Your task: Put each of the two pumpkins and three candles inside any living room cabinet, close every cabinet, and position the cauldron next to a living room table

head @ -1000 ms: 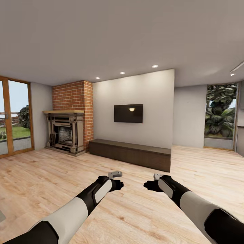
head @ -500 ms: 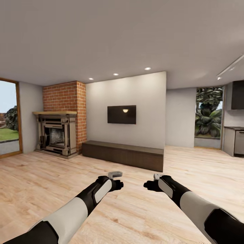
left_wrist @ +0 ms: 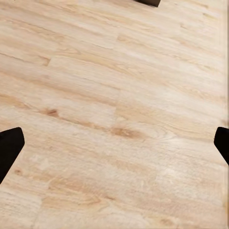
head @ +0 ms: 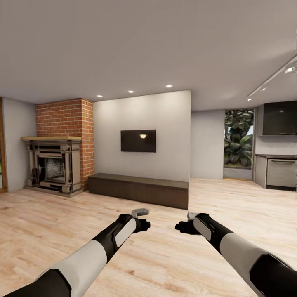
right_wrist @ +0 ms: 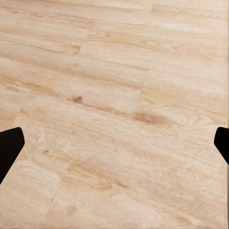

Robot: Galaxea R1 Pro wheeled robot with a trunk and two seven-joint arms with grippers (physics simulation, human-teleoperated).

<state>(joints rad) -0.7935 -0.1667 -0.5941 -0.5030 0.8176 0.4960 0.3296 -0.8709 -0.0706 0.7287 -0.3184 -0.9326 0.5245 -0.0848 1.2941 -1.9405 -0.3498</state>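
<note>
Closed cabinet (head: pixel 138 190) beyond bare floor (head: pixel 165 255), fireplace (head: pixel 53 165) alongside; both jaws spread, empty.

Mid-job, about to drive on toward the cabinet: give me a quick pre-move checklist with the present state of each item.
1. Cabinet in sight, under the TV: ok.
2. Cabinet front panels closed: ok, as far as the head view shows.
3. Left pincer empty, fingers apart over the floor: ok.
4. Right pincer empty, fingers apart: ok.
5. Plank floor between the arms and the cabinet free of obstacles: ok.
6. Pumpkins, candles, cauldron located: cannot tell.
</note>
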